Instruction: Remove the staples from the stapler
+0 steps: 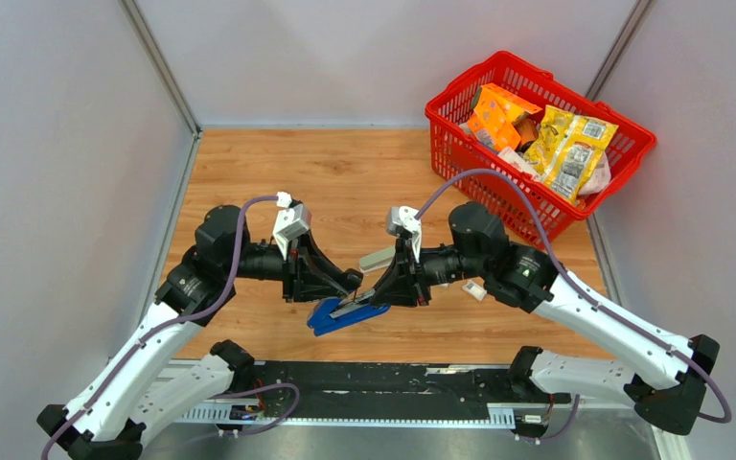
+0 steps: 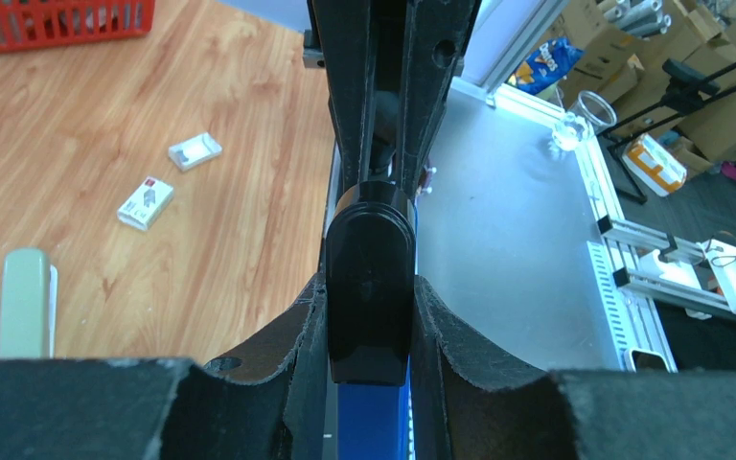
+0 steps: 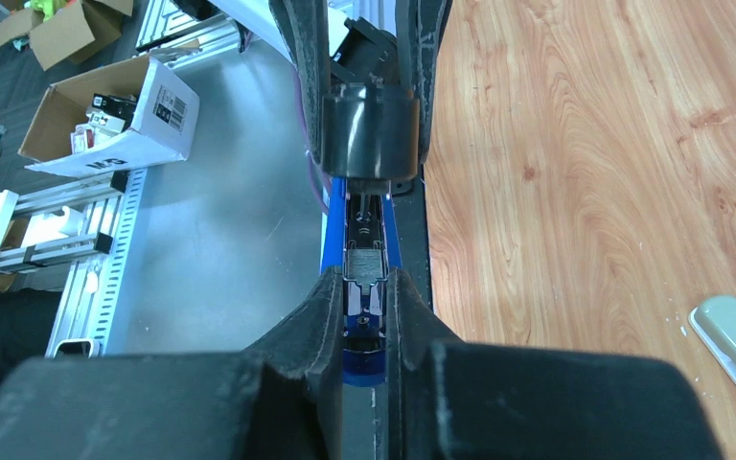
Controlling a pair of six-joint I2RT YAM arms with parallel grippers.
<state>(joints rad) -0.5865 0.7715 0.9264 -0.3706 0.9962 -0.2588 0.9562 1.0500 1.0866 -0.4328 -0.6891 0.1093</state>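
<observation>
A blue stapler with a black top arm is held open in the air above the table between both grippers. My left gripper is shut on the black top arm, and the blue base shows below it. My right gripper is shut on the sides of the blue magazine. In the right wrist view the open channel holds a grey metal piece; I cannot tell whether it is staples. No loose staples show on the table.
A pale green second stapler lies just behind the grippers. It also shows in the left wrist view. Two small white boxes lie on the wood. A red basket of packets stands back right.
</observation>
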